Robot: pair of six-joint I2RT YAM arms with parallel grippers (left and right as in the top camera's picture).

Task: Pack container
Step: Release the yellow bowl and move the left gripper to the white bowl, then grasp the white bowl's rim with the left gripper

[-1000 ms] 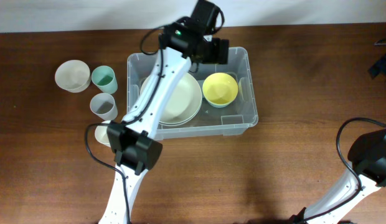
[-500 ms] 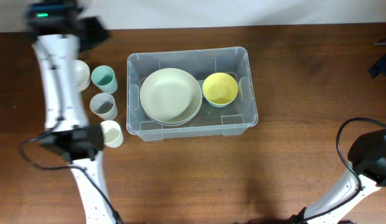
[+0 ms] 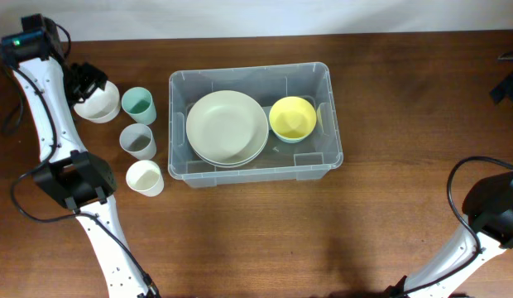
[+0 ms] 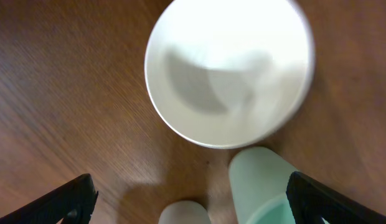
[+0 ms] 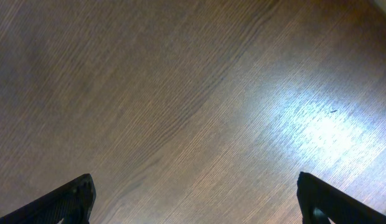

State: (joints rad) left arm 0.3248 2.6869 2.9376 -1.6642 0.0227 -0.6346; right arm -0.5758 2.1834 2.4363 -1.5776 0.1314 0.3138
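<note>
The clear container point(image 3: 255, 171) stands mid-table and holds stacked cream plates point(image 3: 227, 127) and a yellow bowl point(image 3: 292, 117). Left of it are a white bowl point(image 3: 97, 103), a green cup point(image 3: 138, 104), a grey cup point(image 3: 137, 141) and a cream cup point(image 3: 146, 177). My left gripper point(image 3: 84, 81) hovers open and empty at the white bowl's far-left rim. In the left wrist view the white bowl point(image 4: 229, 71), green cup point(image 4: 264, 186) and grey cup point(image 4: 183, 213) lie below the open jaws point(image 4: 193, 208). My right gripper point(image 3: 506, 87) is open and empty at the far right.
The right wrist view shows only bare brown wood between the open fingers point(image 5: 196, 202). The table's back edge runs close behind the white bowl and the container. The right arm's base point(image 3: 492, 207) stands at the lower right.
My left arm has swung from over the container's back edge to the far left and now sits by the white bowl. The right arm has not moved.
</note>
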